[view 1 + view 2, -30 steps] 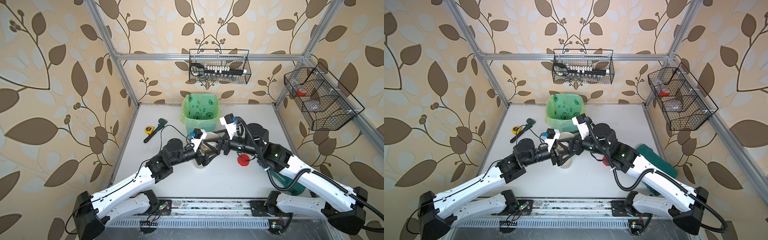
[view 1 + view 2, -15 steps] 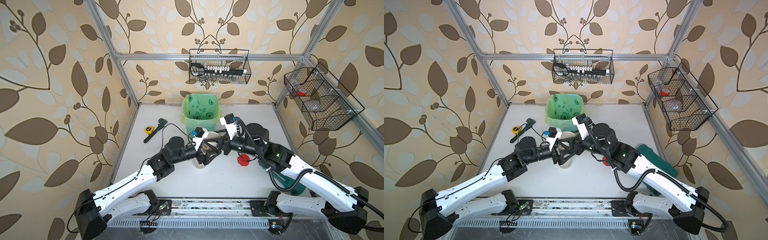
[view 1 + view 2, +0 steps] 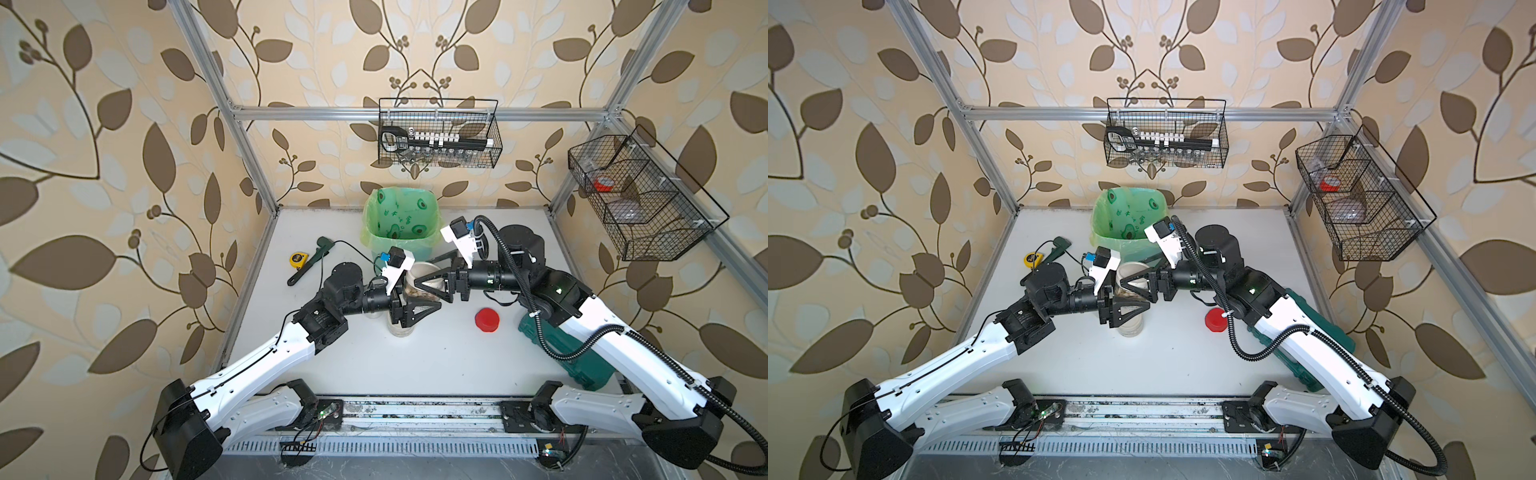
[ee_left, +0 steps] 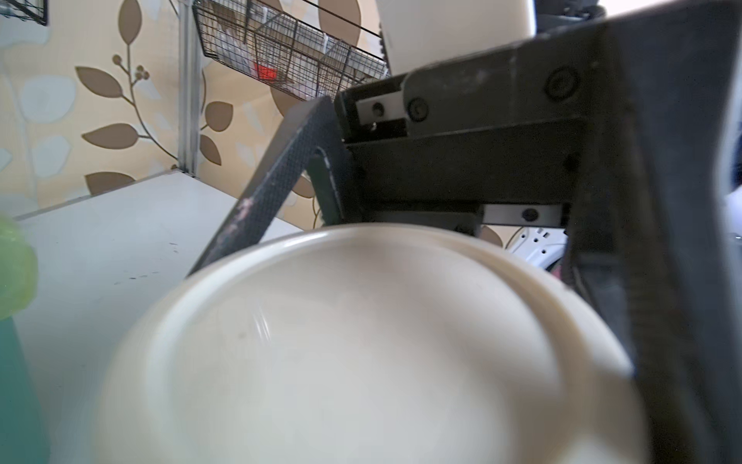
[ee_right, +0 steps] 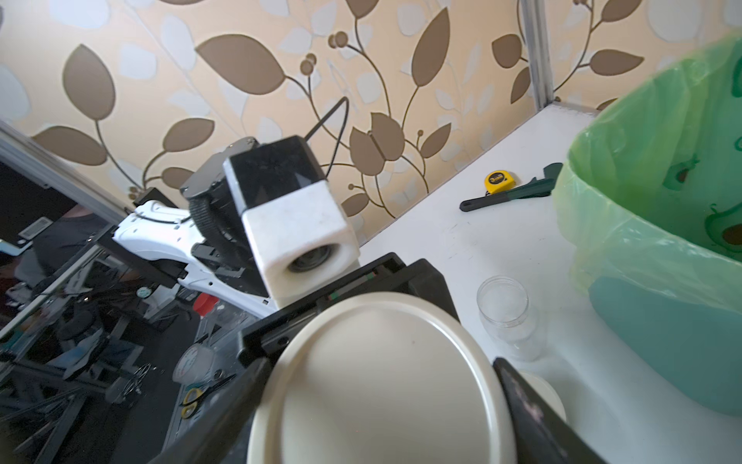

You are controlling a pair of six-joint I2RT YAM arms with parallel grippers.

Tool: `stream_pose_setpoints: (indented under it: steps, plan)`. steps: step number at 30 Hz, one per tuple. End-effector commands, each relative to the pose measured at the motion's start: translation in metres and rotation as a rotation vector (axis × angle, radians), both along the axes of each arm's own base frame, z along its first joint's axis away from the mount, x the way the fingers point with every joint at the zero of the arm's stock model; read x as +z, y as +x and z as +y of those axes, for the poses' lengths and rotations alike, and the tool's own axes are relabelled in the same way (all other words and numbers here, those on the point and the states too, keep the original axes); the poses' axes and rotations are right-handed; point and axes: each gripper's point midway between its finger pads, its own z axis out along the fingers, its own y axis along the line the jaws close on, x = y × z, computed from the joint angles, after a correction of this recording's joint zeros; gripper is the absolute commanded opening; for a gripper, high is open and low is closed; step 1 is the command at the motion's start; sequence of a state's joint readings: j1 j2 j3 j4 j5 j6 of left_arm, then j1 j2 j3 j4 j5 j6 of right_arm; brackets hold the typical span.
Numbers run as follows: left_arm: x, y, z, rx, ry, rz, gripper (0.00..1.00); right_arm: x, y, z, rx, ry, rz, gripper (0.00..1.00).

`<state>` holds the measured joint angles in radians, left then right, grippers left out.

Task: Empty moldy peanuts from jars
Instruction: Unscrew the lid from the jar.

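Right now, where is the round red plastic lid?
In both top views the red lid lies flat on the white table, on the robot's right, close beside the dark green case.

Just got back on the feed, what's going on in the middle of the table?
Both arms meet on a short glass jar holding peanuts. The left claw grips the glass body; the right claw is closed around its beige lid, which is still on. A red lid lies loose on the table, an open, empty-looking jar stands nearby, and the green-lined bin sits behind them.
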<state>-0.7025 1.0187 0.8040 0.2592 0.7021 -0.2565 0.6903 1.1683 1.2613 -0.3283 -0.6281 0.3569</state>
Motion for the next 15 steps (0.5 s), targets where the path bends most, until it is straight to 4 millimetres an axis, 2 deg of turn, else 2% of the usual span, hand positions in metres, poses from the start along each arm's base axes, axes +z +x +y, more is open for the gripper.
stream_pose_setpoints:
  steps: [1, 4, 10, 11, 12, 15]
  plan:
    - [0.053, -0.017, 0.004, -0.102, -0.119, -0.086, 0.26, 0.025, -0.048, 0.006, 0.279, 0.069, -0.032, 0.0]
    - [0.053, -0.02, 0.003, -0.136, -0.118, -0.078, 0.26, 0.027, -0.05, 0.003, 0.325, 0.089, -0.046, 0.0]
    - [0.052, -0.022, 0.002, -0.172, -0.116, -0.063, 0.26, 0.035, -0.068, 0.003, 0.467, 0.133, -0.063, 0.01]
    - [0.052, -0.022, 0.002, -0.17, -0.117, -0.064, 0.26, 0.036, -0.067, 0.004, 0.462, 0.132, -0.067, 0.06]
    - [0.052, -0.021, 0.003, -0.167, -0.117, -0.063, 0.26, 0.035, -0.065, 0.004, 0.451, 0.129, -0.068, 0.15]
    - [0.053, -0.019, 0.004, -0.142, -0.112, -0.067, 0.26, 0.03, -0.055, 0.004, 0.39, 0.104, -0.066, 0.56]
